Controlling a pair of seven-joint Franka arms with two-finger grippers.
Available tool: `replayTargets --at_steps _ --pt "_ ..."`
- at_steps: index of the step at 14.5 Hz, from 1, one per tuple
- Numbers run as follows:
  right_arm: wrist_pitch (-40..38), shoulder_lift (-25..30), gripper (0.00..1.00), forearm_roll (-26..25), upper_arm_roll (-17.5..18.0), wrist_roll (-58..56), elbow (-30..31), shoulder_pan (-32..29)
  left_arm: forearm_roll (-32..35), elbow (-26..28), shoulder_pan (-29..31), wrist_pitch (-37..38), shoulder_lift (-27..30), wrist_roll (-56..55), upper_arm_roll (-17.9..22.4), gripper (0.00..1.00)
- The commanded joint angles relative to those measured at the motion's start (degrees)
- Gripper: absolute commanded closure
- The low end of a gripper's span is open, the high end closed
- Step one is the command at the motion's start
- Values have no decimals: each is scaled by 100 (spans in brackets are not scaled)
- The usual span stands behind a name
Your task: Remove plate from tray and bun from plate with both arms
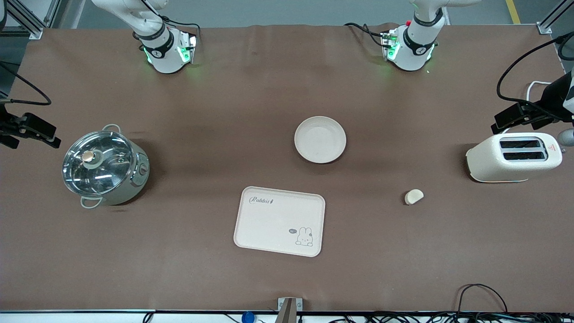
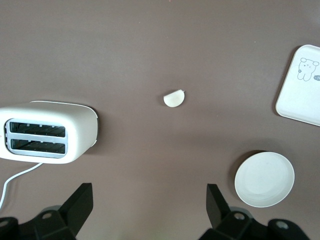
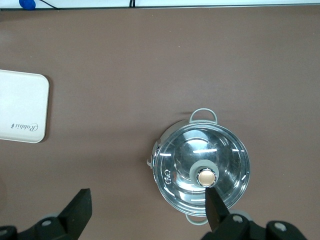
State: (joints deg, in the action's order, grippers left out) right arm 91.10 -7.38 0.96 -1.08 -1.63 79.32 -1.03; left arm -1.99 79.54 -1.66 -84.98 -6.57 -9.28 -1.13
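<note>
The round cream plate [image 1: 320, 139] lies on the brown table, farther from the front camera than the tray; it also shows in the left wrist view [image 2: 264, 179]. The small pale bun [image 1: 414, 196] lies on the table between the plate and the toaster, toward the left arm's end, and shows in the left wrist view [image 2: 174, 98]. My left gripper [image 2: 149, 195] is open and empty, high over bare table between the toaster and the plate. My right gripper [image 3: 147, 200] is open and empty, high over the table beside the pot. Both hands are in the front view.
A cream rectangular rabbit tray [image 1: 279, 220] lies near the table's middle. A steel pot with a glass lid [image 1: 104, 165] stands at the right arm's end. A white toaster [image 1: 515, 157] stands at the left arm's end. My black grippers hang at the table's ends.
</note>
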Motion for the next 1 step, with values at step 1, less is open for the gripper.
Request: replayTargets --at_steps 1 --pt "48 114 0 10 82 31 118 -107 -47 26 -10 60 59 -21 25 0"
